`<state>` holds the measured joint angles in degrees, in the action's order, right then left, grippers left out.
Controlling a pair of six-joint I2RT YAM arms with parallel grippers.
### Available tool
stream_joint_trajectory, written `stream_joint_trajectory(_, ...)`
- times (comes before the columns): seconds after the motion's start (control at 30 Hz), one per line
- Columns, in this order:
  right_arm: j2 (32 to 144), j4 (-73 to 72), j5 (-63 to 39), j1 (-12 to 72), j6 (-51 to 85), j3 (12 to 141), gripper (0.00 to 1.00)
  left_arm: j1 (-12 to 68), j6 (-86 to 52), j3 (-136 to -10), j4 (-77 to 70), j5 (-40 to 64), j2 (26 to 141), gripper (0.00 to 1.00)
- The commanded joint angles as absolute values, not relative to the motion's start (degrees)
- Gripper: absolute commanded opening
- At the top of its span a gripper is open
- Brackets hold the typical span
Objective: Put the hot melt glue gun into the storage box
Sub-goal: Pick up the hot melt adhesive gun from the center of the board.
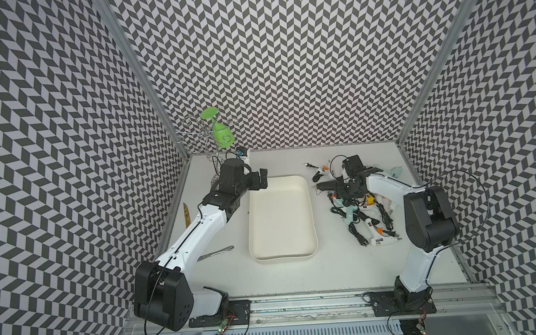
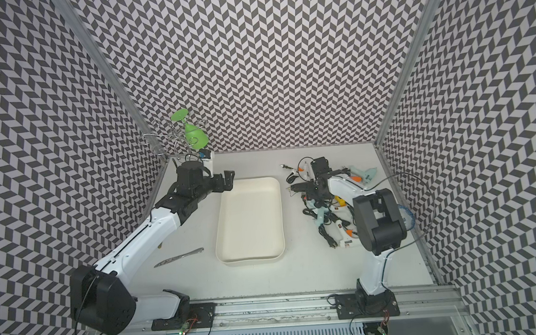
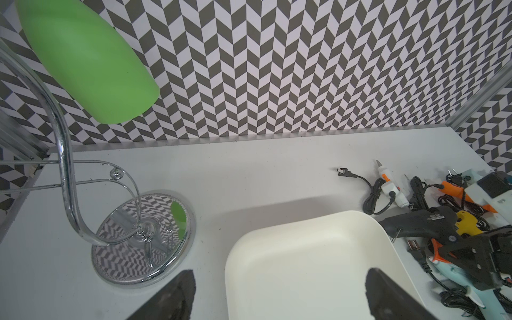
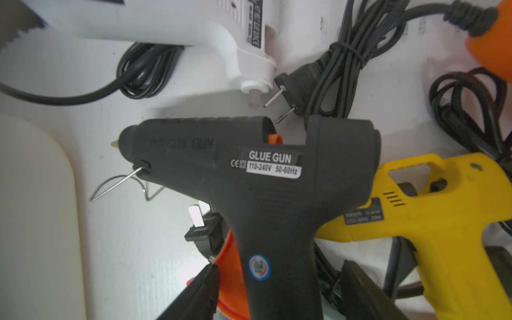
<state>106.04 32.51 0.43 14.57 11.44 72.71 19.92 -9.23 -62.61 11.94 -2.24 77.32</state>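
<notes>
The black glue gun (image 4: 249, 171) lies on the counter (image 1: 298, 275), 2 o'clock of the storage box (image 1: 279, 218), nozzle toward it; the right pincer (image 4: 279, 277) straddles its handle, jaws apart, not yet touching, the handle being its narrowest grip, I judge. The left pincer (image 3: 279, 288) gapes wide, empty, at the box's 11 o'clock corner.

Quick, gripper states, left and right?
Left gripper: open, empty.
Right gripper: open, jaws straddling the black glue gun handle, not clamped yet.
</notes>
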Motion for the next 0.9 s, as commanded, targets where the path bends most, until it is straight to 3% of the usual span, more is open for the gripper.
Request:
stream_joint_trajectory(0.0, 102.4, 35.6, 2.0, 14.9, 11.5, 72.7, 0.77, 20.4, -8.2, -63.5, 13.1, -1.5, 77.5, 1.0)
stream_joint_trajectory(0.27, 99.6, 38.0, 1.2, 14.9, 9.8, 72.3, 0.79, 20.4, -7.8, -63.3, 13.1, -1.0, 77.6, 0.99)
stream_joint_trajectory(0.87, 106.3, 38.1, 0.7, 15.0, 7.2, 74.1, 0.6, 20.4, -7.3, -63.5, 13.4, -1.1, 78.1, 0.99)
